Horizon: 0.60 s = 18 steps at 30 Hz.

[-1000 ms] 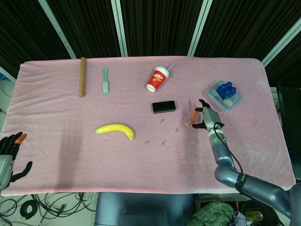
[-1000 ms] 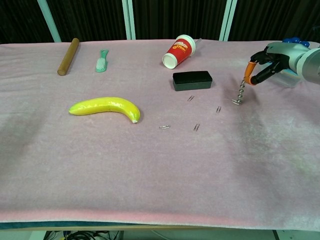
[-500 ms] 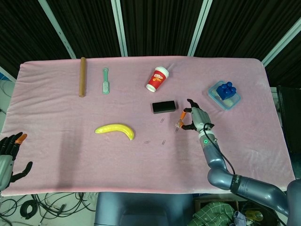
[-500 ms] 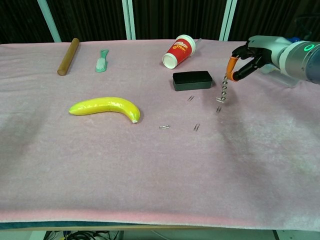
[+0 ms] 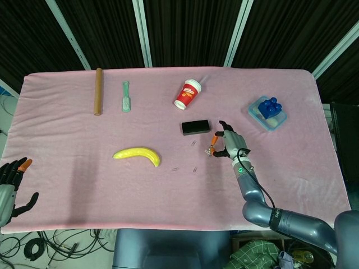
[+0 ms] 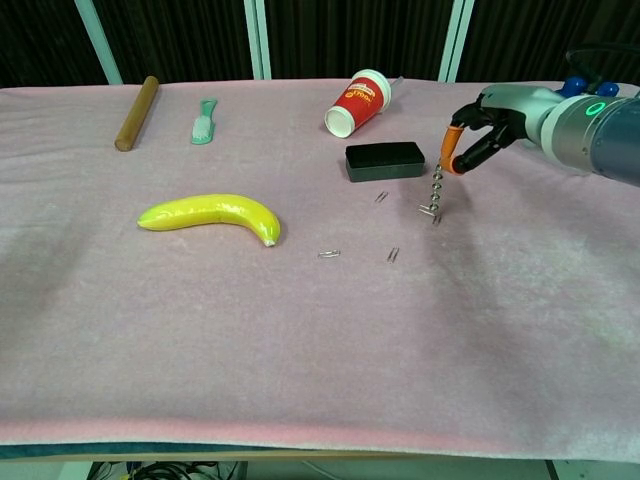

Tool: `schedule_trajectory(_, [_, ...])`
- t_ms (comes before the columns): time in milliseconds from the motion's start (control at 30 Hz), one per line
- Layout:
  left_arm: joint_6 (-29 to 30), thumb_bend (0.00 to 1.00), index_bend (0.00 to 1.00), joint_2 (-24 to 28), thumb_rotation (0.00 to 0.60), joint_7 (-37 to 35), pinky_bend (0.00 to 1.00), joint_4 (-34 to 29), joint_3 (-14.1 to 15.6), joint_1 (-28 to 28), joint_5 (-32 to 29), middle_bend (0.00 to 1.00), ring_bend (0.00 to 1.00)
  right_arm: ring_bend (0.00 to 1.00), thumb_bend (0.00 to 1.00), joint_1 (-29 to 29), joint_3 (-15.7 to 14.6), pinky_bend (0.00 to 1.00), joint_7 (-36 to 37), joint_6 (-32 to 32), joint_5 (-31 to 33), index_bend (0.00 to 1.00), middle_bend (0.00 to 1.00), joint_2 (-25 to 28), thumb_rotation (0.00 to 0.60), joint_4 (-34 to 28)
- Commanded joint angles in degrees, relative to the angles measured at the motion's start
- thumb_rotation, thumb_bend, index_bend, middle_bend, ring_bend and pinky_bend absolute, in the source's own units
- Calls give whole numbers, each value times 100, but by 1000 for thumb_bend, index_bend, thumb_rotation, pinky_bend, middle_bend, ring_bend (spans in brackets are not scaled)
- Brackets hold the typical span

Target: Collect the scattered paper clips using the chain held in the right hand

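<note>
Chest view: chain dangling over the first paper clip.

Left hand (image 5: 12,185) idles spread at the tabletop's (image 6: 300,350) seven o'clock. Three loose clips (image 6: 329,254) lie near centre. At two o'clock, the right hand (image 6: 478,140) pinches the chain (image 6: 434,192), its tip touching a fourth clip (image 6: 437,218); next, I'd judge, sweep toward nine o'clock.

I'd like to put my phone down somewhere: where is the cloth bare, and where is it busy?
Bare: the near strip below the banana and the right side below the right hand. Busy: around the black box, chain and paper clips.
</note>
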Motion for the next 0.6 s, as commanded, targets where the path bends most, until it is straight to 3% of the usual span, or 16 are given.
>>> schedule_trajectory(33, [0, 357, 104, -3, 600, 6, 0, 3, -1, -1, -1, 38, 0, 0, 402, -10, -23, 169, 6, -15, 11, 653, 0, 6, 600, 6])
schedule_trajectory(600, [6, 357, 104, -7, 600, 29, 0, -4, -1, 1, -2, 38, 0, 0, 404, -41, -63, 169, 126, -75, 12, 658, 0, -11, 600, 111])
